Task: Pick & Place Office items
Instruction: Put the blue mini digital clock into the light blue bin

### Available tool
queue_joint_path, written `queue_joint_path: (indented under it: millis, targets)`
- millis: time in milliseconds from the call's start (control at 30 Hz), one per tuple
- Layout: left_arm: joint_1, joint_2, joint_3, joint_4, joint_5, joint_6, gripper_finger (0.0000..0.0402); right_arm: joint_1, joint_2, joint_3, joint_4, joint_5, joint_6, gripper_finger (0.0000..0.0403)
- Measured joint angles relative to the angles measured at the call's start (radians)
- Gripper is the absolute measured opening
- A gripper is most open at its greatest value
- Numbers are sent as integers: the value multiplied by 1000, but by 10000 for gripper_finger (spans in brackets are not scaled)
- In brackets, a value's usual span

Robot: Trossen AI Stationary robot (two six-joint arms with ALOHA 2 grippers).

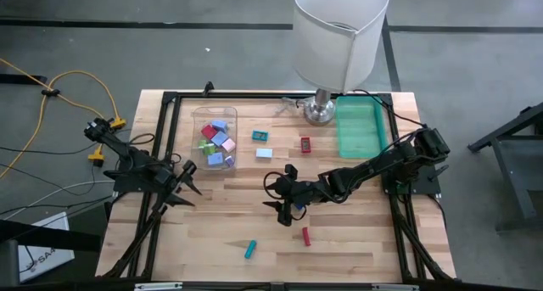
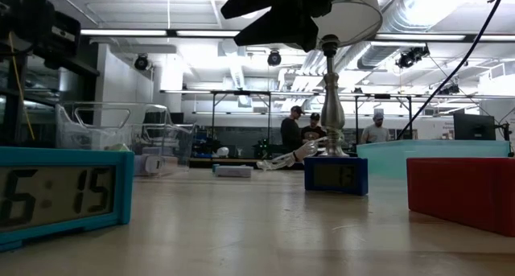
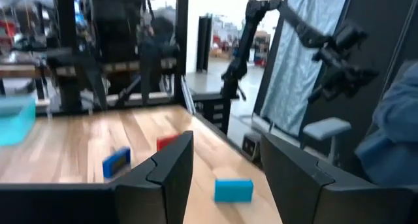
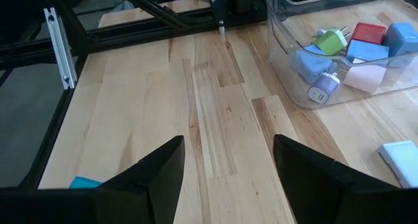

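So going left to right: the left gripper (image 1: 188,187) is moving at the table's left side, just below the clear bin (image 1: 214,139), fingers a bit apart with nothing between them.

The right gripper (image 1: 284,198) hangs mid-table, jaws about half open and empty. My guess is it's lining up for one of the loose pieces. The closest is a blue piece partly hidden under it, then the red piece (image 1: 306,236), just below and right of it on the wood, with the teal piece (image 1: 250,249) a bit farther left. To do this well I'd centre the jaws over the piece first, turn the wrist so the fingers close across its narrow side, then drop straight down. These bits are tiny and will skid if nudged off-centre.

Containers: the clear bin holds a pile of small pieces, light blue, red, pink and green. Right of it, the green tray (image 1: 360,127) beside the lamp (image 1: 336,38) looks empty. A blue piece (image 1: 260,136), a white piece (image 1: 265,153) and another red one (image 1: 305,144) lie loose between the two.
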Motion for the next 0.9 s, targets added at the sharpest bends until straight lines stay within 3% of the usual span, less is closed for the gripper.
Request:
queue_joint_path:
  millis: [267, 900]
  targets:
    - [0, 0, -1, -74, 1, -13, 173, 0, 0, 0, 0, 0, 0, 221]
    - [1, 0, -2, -72, 15, -8, 173, 0, 0, 0, 0, 0, 0, 221]
